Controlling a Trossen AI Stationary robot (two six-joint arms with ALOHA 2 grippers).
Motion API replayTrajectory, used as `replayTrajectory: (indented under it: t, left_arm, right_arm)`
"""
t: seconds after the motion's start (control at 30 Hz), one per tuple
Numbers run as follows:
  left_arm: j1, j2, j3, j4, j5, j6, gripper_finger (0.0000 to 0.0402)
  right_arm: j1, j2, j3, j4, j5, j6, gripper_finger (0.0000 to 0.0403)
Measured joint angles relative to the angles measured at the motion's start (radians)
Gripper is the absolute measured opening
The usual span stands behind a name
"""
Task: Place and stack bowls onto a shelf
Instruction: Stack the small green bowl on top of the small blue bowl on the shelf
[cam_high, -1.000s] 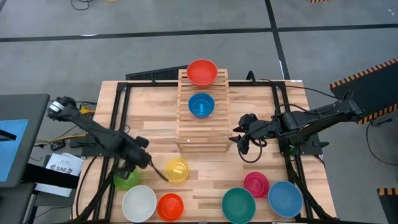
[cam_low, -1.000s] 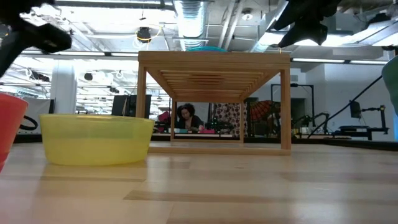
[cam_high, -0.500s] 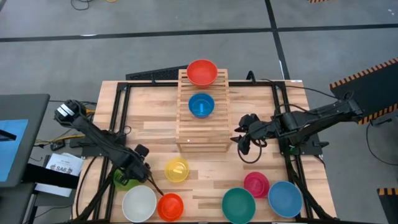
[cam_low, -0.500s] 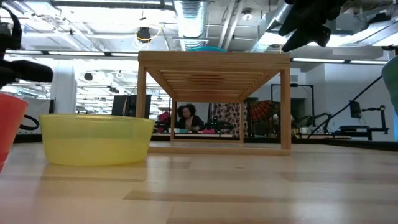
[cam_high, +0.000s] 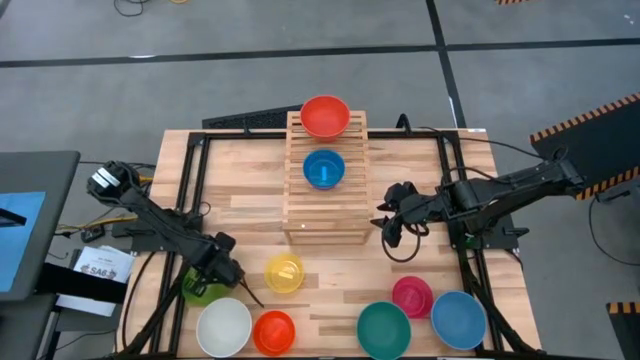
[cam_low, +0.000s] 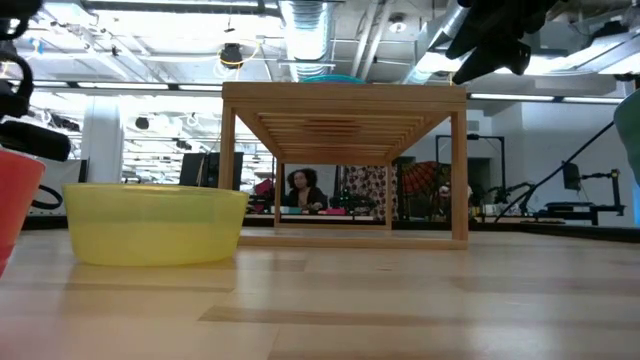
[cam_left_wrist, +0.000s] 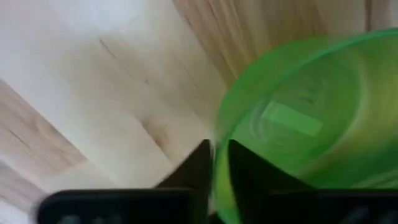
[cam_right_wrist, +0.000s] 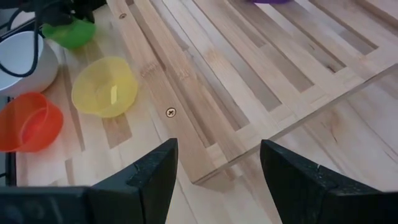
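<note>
The green bowl (cam_high: 200, 291) sits on the table at the near left; it also shows in the left wrist view (cam_left_wrist: 298, 118). My left gripper (cam_high: 224, 274) is down at its rim, shut on it (cam_left_wrist: 217, 152). My right gripper (cam_high: 386, 228) is open and empty, hovering to the right of the wooden slatted shelf (cam_high: 325, 205); it also shows in the right wrist view (cam_right_wrist: 216, 149). A red bowl (cam_high: 325, 116) and a small blue bowl (cam_high: 323, 169) rest on the shelf's steps. A yellow bowl (cam_high: 284, 273) stands in front of the shelf. My left gripper has the green bowl's rim (cam_left_wrist: 219, 134) pinched between its two fingers, one finger (cam_left_wrist: 198, 168) outside the wall and the other inside the bowl. The fingers slant down from above, at the far side of the bowl. The bowl stands upright.
Along the near edge stand a white bowl (cam_high: 223, 327), an orange bowl (cam_high: 273, 332), a teal bowl (cam_high: 384, 329), a magenta bowl (cam_high: 412, 296) and a large blue bowl (cam_high: 458, 319). Black frame rails (cam_high: 190, 190) run along both table sides. A person sits far behind the shelf (cam_low: 300, 188).
My left gripper has gone down and toward the table's near left, away from the yellow bowl and onto the green bowl's rim. The green bowl has stayed where it was.
</note>
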Motion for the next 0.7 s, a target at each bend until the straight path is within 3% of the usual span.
replayTrajectory:
  t: [0.17, 0.37, 0.53, 0.7]
  left_arm:
    - [0.056, -0.059, 0.0, -0.072, 0.017, -0.035, 0.0002]
    - [0.157, -0.227, 0.074, -0.223, -0.009, -0.135, 0.0]
    - [0.253, -0.368, 0.219, -0.263, -0.088, -0.266, 0.0]
    - [0.409, -0.356, 0.457, -0.238, -0.12, -0.383, 0.0]
  right_arm:
    - [0.0, 0.0, 0.0, 0.0, 0.001, 0.0, 0.0255]
    - [0.0, 0.0, -0.012, 0.002, 0.003, 0.003, 0.0255]
    - [0.0, 0.0, -0.019, 0.007, 0.002, 0.003, 0.0255]
    - [0.0, 0.0, -0.019, 0.039, 0.002, 0.003, 0.0255]
